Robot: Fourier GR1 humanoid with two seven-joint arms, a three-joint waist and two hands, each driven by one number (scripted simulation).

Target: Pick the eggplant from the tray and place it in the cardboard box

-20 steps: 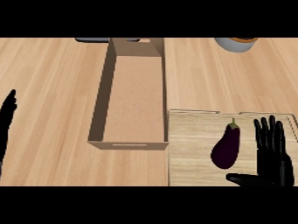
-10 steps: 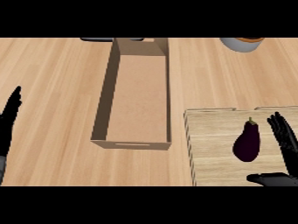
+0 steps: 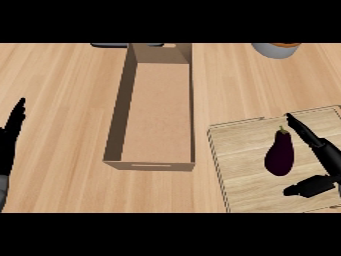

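1. the eggplant [image 3: 279, 155] lies on the tray [image 3: 236, 175], at the near right, untouched.
2. the right hand [image 3: 326, 160] has swung in beside it, now just right of it, fingers straight and thumb spread, holding nothing.
3. the cardboard box [image 3: 157, 105] sits left of the tray, open.
4. the left hand [image 3: 3, 147] rests open at the near left edge.
5. the grasp looks about to begin.

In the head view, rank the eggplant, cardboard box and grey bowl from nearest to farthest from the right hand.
From the right hand:
1. Eggplant, just to its left on the tray.
2. Cardboard box, farther left.
3. Grey bowl, at the counter's far edge.
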